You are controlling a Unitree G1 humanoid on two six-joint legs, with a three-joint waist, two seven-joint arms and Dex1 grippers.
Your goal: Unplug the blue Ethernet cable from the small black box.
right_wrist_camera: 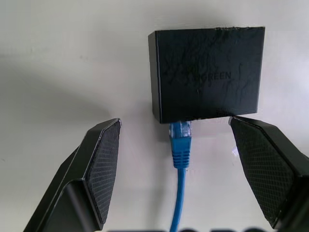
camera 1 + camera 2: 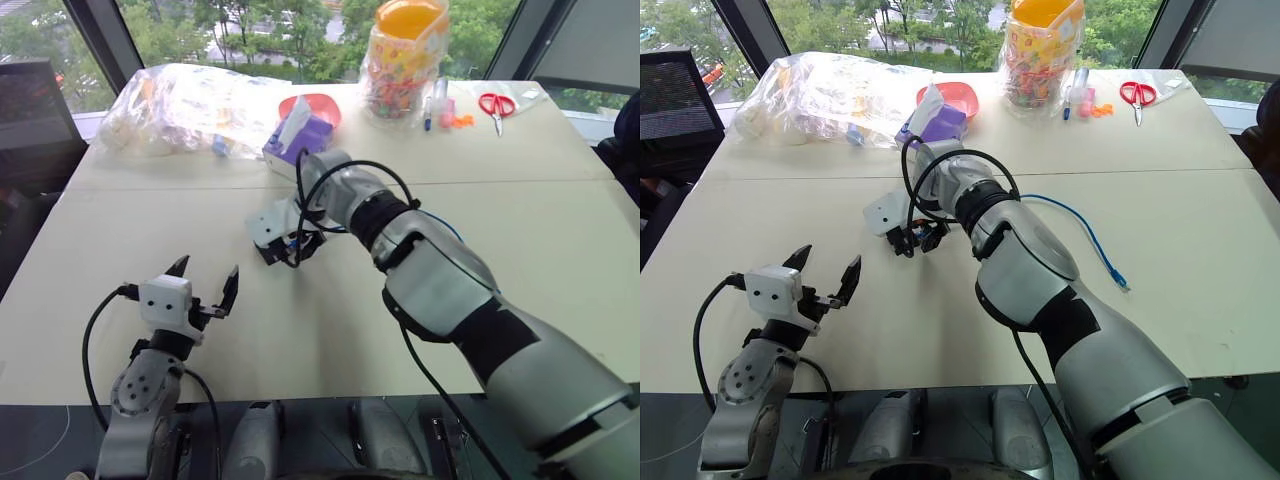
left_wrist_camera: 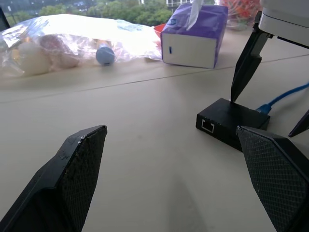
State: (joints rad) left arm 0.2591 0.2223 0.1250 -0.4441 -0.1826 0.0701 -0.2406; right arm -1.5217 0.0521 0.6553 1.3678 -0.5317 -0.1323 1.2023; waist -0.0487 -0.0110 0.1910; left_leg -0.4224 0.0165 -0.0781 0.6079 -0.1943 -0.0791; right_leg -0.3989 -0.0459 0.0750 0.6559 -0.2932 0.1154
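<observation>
The right gripper (image 1: 176, 169) is seen pointed steeply down at the table (image 2: 500, 180) with its jaws spread wide and nothing held between them; the small black box (image 1: 208, 72) lies just beyond its fingertips, and the blue cable (image 1: 181, 150) is still plugged into the box's near face, its plug sitting in the gap between the two fingers; the cable's long axis runs straight back from the box toward the wrist, so a pull along that line is judged to be what the unplugging calls for; the right arm is by far the nearer one; the left gripper (image 2: 205, 285) is held low and near level, also wide open and empty, with the box well ahead of it and off toward the right arm; from the head views the box is largely covered by the right wrist, and whether one right fingertip touches the box cannot be told
</observation>
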